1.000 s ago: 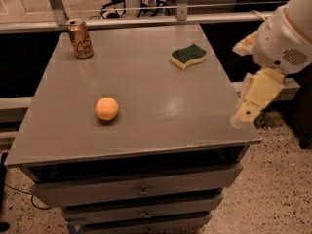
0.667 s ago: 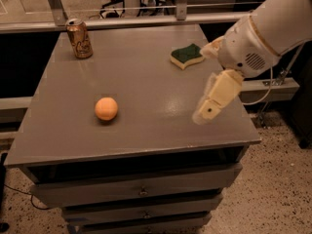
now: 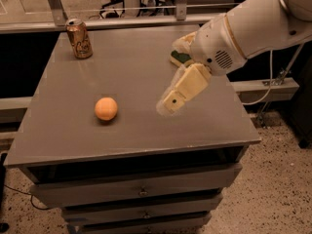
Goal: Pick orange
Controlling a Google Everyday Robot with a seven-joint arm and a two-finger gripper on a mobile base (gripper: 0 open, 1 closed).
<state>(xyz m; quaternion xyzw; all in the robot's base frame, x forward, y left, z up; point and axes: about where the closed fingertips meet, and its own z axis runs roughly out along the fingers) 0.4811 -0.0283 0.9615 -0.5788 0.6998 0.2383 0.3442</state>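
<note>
The orange (image 3: 106,108), a small round plain orange fruit, sits on the grey table top (image 3: 73,82), left of the middle and toward the front. My gripper (image 3: 168,104) hangs above the table at the end of the white arm (image 3: 253,28), which reaches in from the upper right. The gripper is to the right of the orange, about a hand's width away, and not touching it.
A gold-brown drinks can (image 3: 79,38) stands at the table's back left corner. A green-and-yellow sponge (image 3: 180,57) lies at the back right, mostly hidden behind the arm. Drawers (image 3: 141,191) sit below the table's front edge. A rail runs behind the table.
The arm has swung left from beyond the table's right edge to over the table. The gripper is now much closer to the orange. The orange, can and sponge have not moved.
</note>
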